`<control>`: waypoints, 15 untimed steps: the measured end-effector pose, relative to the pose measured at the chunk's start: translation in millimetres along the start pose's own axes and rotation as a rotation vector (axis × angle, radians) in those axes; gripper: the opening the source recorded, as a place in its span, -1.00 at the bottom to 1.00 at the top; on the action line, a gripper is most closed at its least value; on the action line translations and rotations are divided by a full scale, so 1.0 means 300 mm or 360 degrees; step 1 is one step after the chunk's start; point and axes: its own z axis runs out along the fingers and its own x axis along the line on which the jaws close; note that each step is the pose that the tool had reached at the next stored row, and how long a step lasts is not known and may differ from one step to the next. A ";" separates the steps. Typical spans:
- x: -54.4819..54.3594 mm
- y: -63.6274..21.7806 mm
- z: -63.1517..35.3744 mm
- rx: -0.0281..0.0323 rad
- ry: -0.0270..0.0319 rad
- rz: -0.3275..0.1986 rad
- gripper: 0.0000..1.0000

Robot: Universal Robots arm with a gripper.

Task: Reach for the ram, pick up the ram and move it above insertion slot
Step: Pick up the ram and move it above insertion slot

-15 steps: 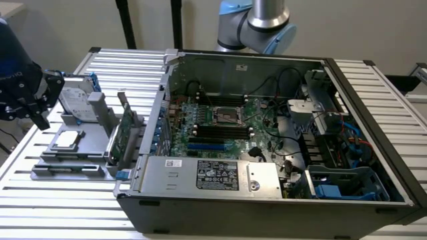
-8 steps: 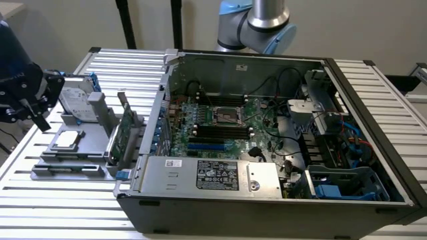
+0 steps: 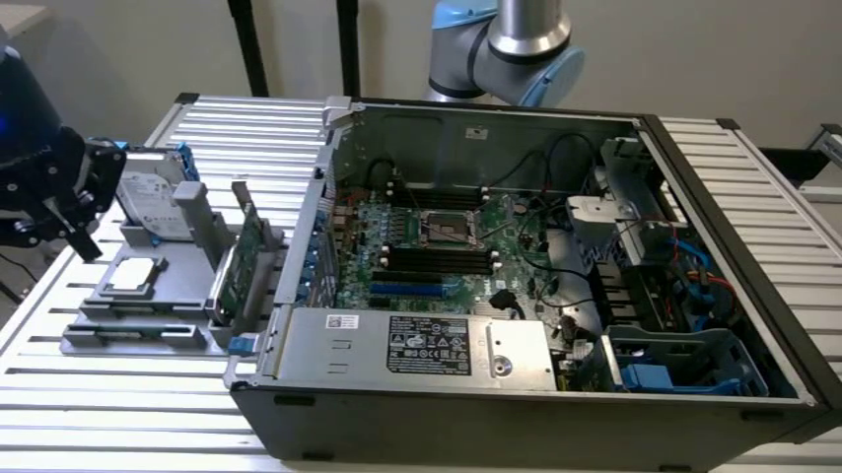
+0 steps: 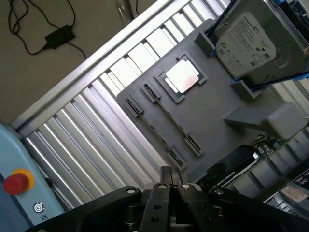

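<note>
While fingers (image 4: 163, 182) sit pressed together — gripper (image 4: 170, 170) hovers above gray fixture (image 4: 212, 123).

Elevated exterior overview; wrist close, downward.

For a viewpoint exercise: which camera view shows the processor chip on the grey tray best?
The wrist view: the processor chip faces it squarely, unobstructed. The exterior view shows the chip obliquely, towards its left edge.
</note>
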 end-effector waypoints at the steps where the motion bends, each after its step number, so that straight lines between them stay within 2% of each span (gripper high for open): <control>1: 0.000 0.000 0.001 -0.00001 0.00010 -0.0029 -0.79; 15: 0.000 0.000 0.020 -0.00035 0.00102 -0.0433 -0.79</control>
